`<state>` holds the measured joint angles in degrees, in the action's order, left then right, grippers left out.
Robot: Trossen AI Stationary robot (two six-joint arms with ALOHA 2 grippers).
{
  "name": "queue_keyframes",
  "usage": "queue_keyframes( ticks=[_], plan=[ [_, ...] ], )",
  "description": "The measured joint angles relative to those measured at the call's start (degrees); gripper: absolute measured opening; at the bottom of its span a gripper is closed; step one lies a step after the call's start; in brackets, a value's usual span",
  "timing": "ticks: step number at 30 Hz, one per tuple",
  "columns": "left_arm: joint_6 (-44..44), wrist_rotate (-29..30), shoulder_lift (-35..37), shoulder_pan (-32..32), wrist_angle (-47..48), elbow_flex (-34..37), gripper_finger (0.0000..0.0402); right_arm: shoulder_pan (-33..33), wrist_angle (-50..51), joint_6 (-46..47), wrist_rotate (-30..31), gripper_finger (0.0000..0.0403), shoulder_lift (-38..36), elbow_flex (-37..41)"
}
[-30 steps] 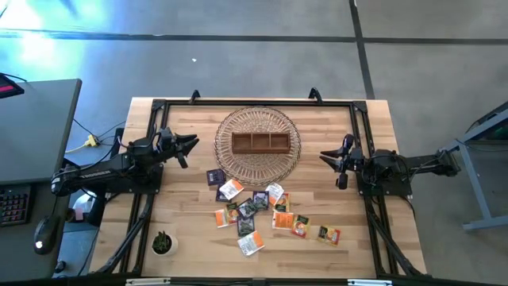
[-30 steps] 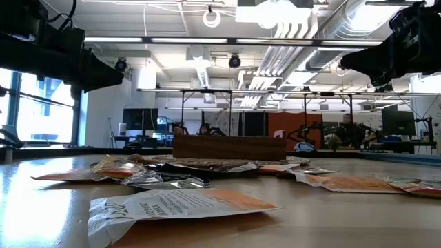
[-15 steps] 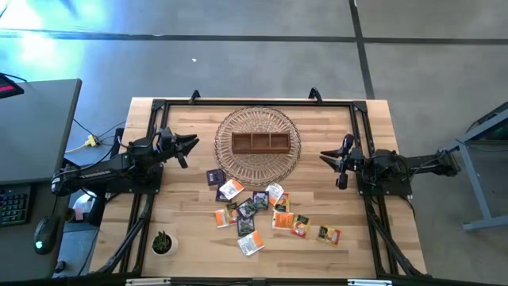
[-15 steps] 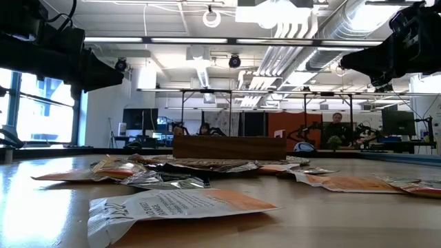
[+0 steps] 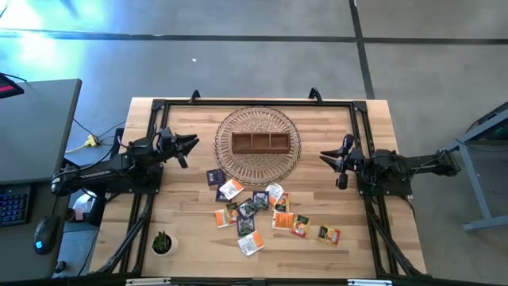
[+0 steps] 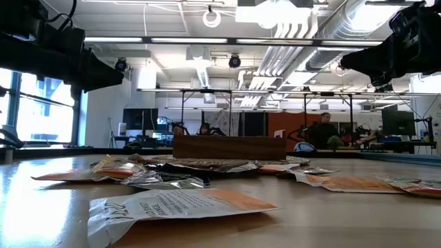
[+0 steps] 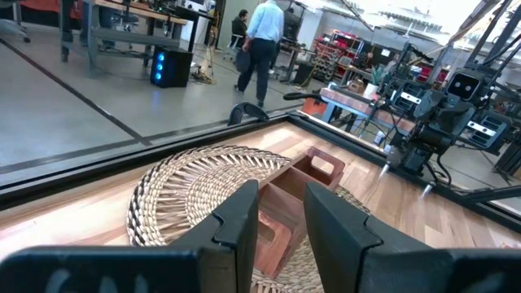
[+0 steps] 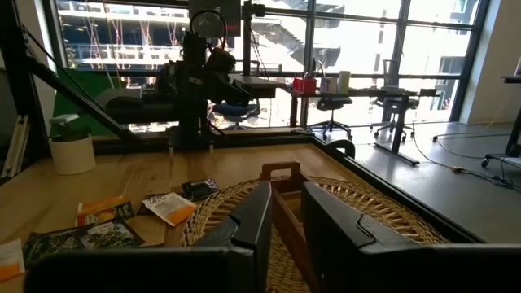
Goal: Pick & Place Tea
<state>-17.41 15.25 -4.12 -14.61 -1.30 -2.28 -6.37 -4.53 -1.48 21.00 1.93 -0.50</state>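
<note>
About a dozen tea sachets (image 5: 255, 211), orange, white, dark and green, lie flat and partly overlapping on the table, near of the round wicker basket (image 5: 226, 127). They also show in the low view (image 6: 172, 205) and the right wrist view (image 8: 122, 216). My left gripper (image 5: 193, 144) hovers left of the basket. My right gripper (image 5: 324, 156) hovers to the basket's right. Both point at it. Each gripper is open by a narrow gap, as the wrist views show (image 7: 281, 213) (image 8: 282, 216), and holds nothing.
A brown wooden three-compartment box (image 5: 259, 142) sits in the middle of the basket. A small potted plant (image 5: 162, 242) stands near the table's near-left corner. Black rails (image 5: 254, 102) frame the tabletop. People move about in the room behind the table (image 6: 321, 131).
Both arms and all the sachets have kept still. In the low view a person in the room behind the table has walked toward the picture's left.
</note>
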Motion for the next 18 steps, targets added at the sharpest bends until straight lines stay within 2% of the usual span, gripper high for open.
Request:
queue_keyframes(
  ticks=[16, 18],
  plan=[
    [0.0, 0.0, 0.0, 0.0, 0.2, 0.0, 0.0101, 0.0, 0.0, 0.0, 0.0, 0.0067, 0.0, 0.0],
    [0.0, 0.0, 0.0, 0.0, 0.2, 0.0, 0.0101, 0.0, 0.0, -3.3, 0.0, 0.0067, 0.0, 0.0]
  ],
)
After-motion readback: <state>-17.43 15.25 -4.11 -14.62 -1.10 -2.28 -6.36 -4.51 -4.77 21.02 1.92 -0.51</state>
